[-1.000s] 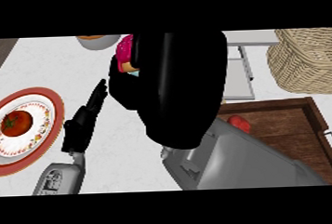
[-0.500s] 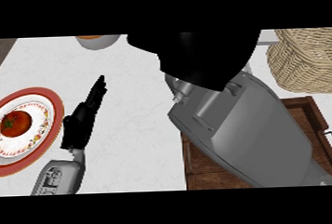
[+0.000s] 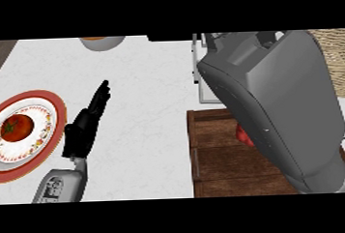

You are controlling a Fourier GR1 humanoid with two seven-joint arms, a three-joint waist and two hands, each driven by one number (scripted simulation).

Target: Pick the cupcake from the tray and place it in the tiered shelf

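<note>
Over the last second the right forearm (image 3: 275,100) had swung from the middle of the counter out to the right and stretched far forward, so that it lay across the wooden tray (image 3: 220,165) and reached toward the pale frame of the tiered shelf (image 3: 200,74) at the top of the view. A second earlier a pink-wrapped cupcake had shown in the right hand; now the cupcake could not be seen at all. The right hand (image 3: 171,37) itself was out of view beyond the top edge, and whether it was closed on anything could not be told. That probably meant the carry was nearly over and the cupcake was at or over the shelf, release still to come, though this is a judgement. A red item (image 3: 243,135) peeked out on the tray beside the forearm. The left hand (image 3: 88,124) had stayed on the counter beside the plate (image 3: 51,142) holding a tomato (image 3: 17,128), its fingers straight and together, holding nothing.
</note>
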